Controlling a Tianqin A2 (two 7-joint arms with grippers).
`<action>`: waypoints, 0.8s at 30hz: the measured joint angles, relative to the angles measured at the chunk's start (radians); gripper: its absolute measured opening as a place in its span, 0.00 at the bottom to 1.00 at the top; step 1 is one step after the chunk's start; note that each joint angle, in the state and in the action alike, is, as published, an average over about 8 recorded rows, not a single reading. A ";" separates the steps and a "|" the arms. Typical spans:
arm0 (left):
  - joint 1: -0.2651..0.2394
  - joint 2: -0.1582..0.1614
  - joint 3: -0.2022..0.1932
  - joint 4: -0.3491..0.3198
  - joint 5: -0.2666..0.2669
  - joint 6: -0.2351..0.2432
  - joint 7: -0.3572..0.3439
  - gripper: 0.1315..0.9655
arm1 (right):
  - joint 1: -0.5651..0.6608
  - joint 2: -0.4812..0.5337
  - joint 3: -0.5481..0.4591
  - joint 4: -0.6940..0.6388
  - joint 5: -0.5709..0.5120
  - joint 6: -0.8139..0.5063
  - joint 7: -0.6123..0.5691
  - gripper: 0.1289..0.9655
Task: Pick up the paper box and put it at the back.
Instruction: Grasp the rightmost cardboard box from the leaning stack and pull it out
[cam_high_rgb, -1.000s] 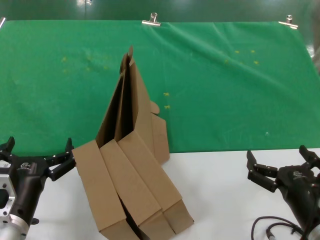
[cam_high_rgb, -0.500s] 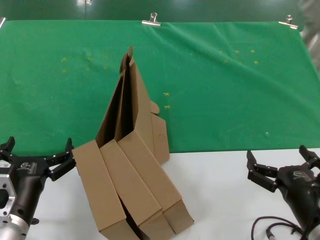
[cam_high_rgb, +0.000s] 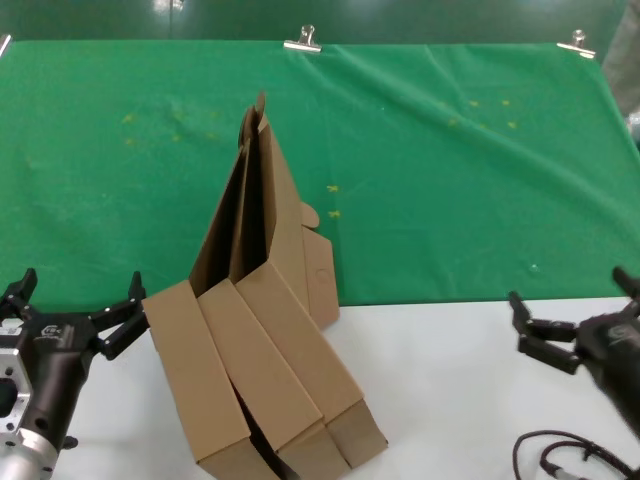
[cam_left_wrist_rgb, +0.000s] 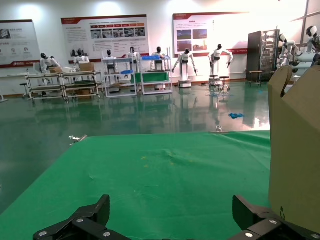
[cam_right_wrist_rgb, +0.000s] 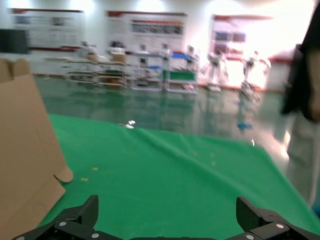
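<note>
Since a second ago, the right gripper (cam_high_rgb: 580, 325) has been shifted toward 3 o'clock, so that less of it is seen at the lower right of the head view; its fingers are spread apart and nothing is held between them. Almost no change is seen at the left gripper (cam_high_rgb: 70, 310), which is parked over the white tabletop (cam_high_rgb: 450, 400) at about 8 o'clock, with its fingers also spread wide and empty.

Three paper boxes are seen leaning together near the centre. The nearest paper box (cam_high_rgb: 195, 375) is set at the 7 o'clock side of the group, just beside the left gripper and touching it. A second box (cam_high_rgb: 255, 365) and a third box (cam_high_rgb: 305, 345) are stacked against it toward 5 o'clock. Their raised lids (cam_high_rgb: 262, 190) are tilted up over the green cloth (cam_high_rgb: 450, 180), while their lower ends rest on the tabletop.

Two binder clips (cam_high_rgb: 303, 41) are fixed on the cloth's far edge at 12 o'clock and 1 o'clock. A black cable (cam_high_rgb: 560, 455) is seen at 5 o'clock.
</note>
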 joint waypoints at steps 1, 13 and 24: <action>0.000 0.000 0.000 0.000 0.000 0.000 0.000 0.89 | 0.008 0.004 0.025 -0.017 0.016 -0.044 -0.041 1.00; 0.000 0.000 0.000 0.000 0.000 0.000 0.000 0.72 | 0.147 0.305 -0.026 -0.368 0.292 -0.621 -0.612 1.00; 0.000 0.000 0.000 0.000 0.000 0.000 0.000 0.42 | 0.427 0.420 -0.466 -0.690 0.494 -1.106 -0.866 1.00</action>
